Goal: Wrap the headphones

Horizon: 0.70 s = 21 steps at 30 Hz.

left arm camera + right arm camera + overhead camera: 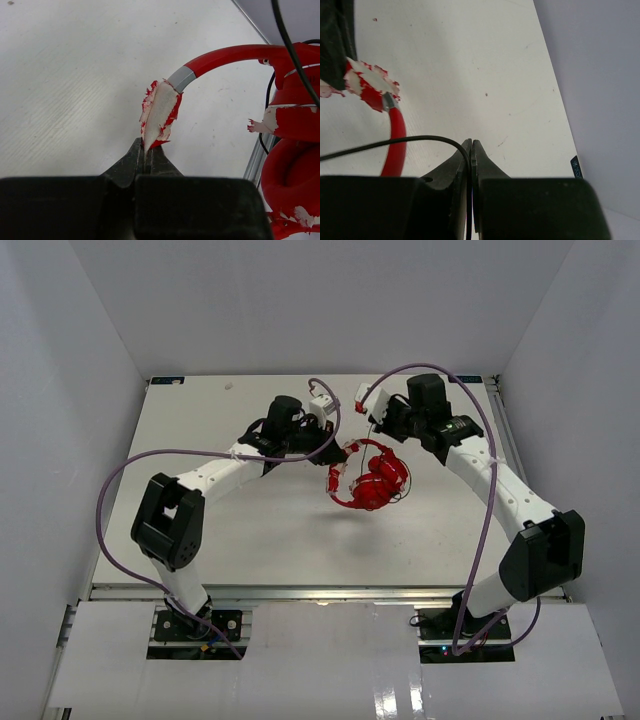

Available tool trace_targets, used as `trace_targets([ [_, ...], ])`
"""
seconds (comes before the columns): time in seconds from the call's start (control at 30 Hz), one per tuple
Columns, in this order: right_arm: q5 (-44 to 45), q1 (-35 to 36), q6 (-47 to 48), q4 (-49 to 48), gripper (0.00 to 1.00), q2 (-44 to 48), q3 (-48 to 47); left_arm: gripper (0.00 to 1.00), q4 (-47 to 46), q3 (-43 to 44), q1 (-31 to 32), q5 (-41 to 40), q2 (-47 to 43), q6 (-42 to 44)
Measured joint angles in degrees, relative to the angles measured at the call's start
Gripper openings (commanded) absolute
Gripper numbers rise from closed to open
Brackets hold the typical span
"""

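Note:
The red headphones [368, 478] are held up above the middle of the white table, earcups [292, 170] hanging low. In the left wrist view the curved headband [225, 55] ends in a worn, peeling white-and-red pad [159, 112], and my left gripper [147, 145] is shut on the tip of that pad. My right gripper [471, 144] is shut on the thin black cable [395, 142], which runs between its fingers and off to the left past the headband [395, 150]. Seen from above, the left gripper [335, 452] and the right gripper [372, 425] flank the headphones closely.
Thick purple robot cables [130, 465] loop over both arms. White walls close in the table on three sides. A metal rail [255, 160] runs along the table's edge near the earcups. The left gripper's black body [335, 40] shows at the top left of the right wrist view.

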State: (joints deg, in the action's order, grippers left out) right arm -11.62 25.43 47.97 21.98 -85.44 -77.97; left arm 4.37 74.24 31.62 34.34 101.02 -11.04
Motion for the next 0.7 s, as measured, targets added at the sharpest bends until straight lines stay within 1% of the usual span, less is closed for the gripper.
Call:
trace_targets([
  [0.1,-1.21,-1.75,-0.93,0.06,0.08,-0.47,0.13,0.0,-0.42,0.0,0.0,2.4,-0.55,0.09],
  [0.17,-2.42,-2.7,-1.73,0.02,0.08,-0.58,0.17,0.0,-0.76,-0.09,-0.02,2.56,-1.1,0.15],
  [0.37,-9.66,-6.06,-4.79,-0.28,0.08,-0.89,2.19,0.0,-3.91,-2.37,-1.02,1.69,-3.68,-1.14],
  [0.43,-12.86,-7.05,-5.98,-0.46,0.11,-0.99,3.63,0.0,-4.13,-2.57,-1.77,0.34,-3.88,-2.04],
  [0.5,-15.82,-7.6,-7.07,-0.47,0.17,-1.14,5.07,0.0,-4.25,-2.67,-2.74,-1.72,-3.88,-3.1],
  [0.53,-17.31,-7.72,-7.6,-0.42,0.18,-1.35,5.69,0.0,-4.27,-2.7,-3.21,-2.71,-3.88,-3.54],
  [0.6,-19.92,-7.78,-8.63,-0.52,0.28,-2.23,6.46,0.0,-4.01,-2.73,-4.07,-4.79,-3.88,-4.19],
  [0.7,-23.09,-7.81,-10.09,-1.04,0.38,-4.25,6.66,0.0,-2.68,-2.73,-4.8,-7.24,-3.82,-4.3],
])
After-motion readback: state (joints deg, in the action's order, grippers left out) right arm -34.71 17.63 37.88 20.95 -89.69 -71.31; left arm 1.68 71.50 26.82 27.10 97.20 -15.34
